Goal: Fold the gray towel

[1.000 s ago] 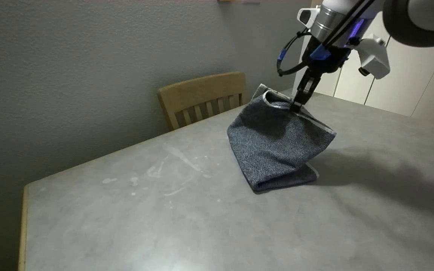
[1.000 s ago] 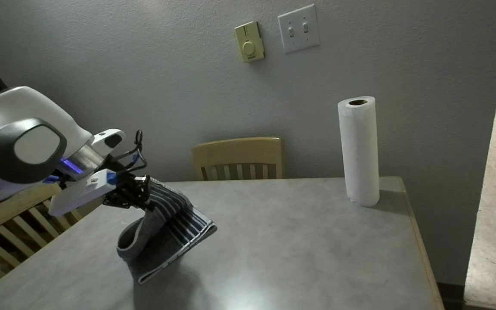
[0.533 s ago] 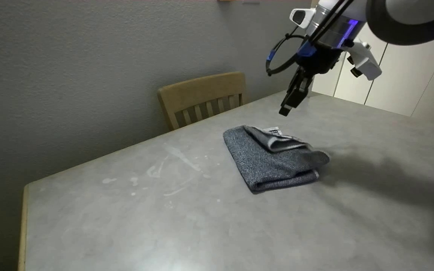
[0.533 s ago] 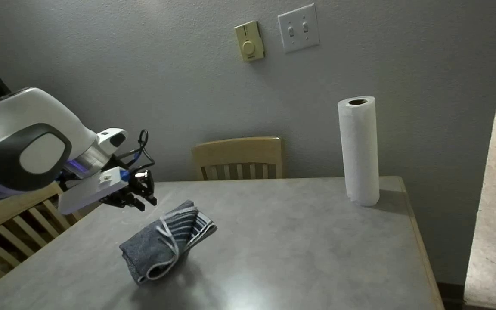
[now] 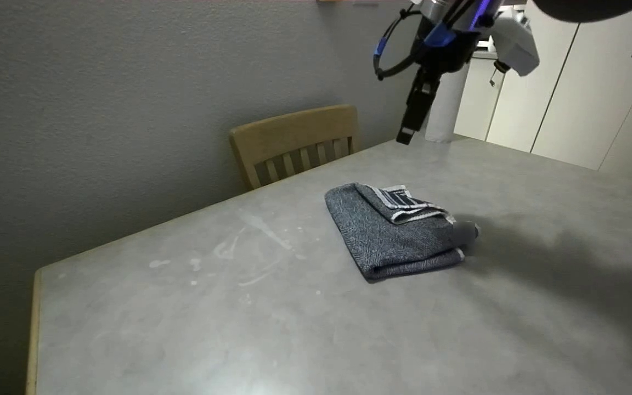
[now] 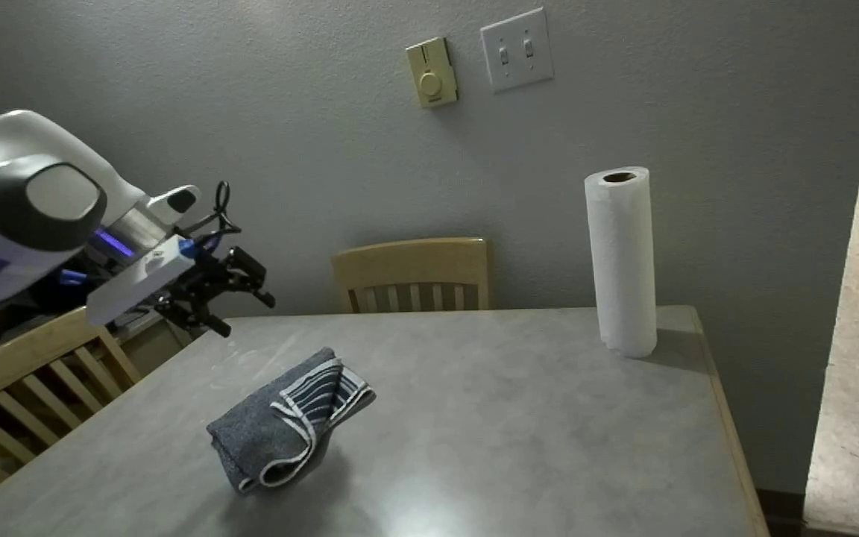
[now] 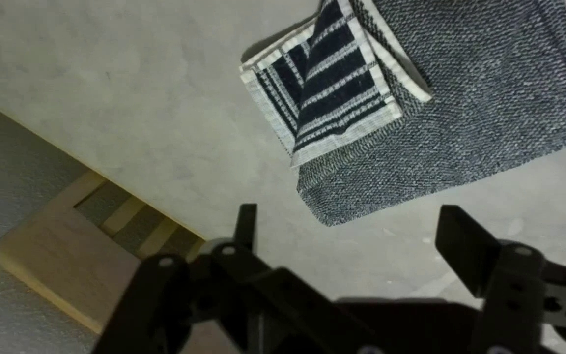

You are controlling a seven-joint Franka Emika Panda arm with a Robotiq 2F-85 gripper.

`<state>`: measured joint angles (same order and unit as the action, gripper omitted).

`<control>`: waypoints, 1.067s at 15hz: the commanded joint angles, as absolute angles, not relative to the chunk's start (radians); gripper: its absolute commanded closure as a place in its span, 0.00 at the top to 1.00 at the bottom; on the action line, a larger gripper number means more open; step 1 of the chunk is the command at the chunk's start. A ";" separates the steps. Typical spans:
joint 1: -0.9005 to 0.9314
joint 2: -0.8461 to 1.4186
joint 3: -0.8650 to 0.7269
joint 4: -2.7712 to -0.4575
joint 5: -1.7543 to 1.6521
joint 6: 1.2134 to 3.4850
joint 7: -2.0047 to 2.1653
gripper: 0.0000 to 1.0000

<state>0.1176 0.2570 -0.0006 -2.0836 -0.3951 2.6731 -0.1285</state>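
Towel (gray, stripe-ended) lies folded on the tabletop, five o'clock from the spread, unladen two-finger gripper in an exterior view; main folds appear done, squaring the rumpled hem likely remains.

I get dim light, glare on the table in both exterior views, soft shadow beside the towel, and blurred wrist-view fingers.

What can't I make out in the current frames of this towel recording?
Gray towel: partly cut off by the wrist view's top edge; inner layers hidden under upper ones in all views.
Paper roll: top hidden behind the arm's black end in an exterior view.
Wall dial: lettering too small in an exterior view.
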 commanded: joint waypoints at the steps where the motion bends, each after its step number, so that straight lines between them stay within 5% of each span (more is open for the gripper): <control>1: 0.211 0.310 0.019 -1.905 -0.459 2.450 0.006 1.00; 6: 0.300 0.452 0.073 -1.646 -0.356 2.196 0.231 1.00; 16: 0.322 0.499 0.060 -1.609 -0.368 2.156 0.265 1.00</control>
<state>0.3094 0.4567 0.0701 -1.6579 -0.3728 2.2196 0.2362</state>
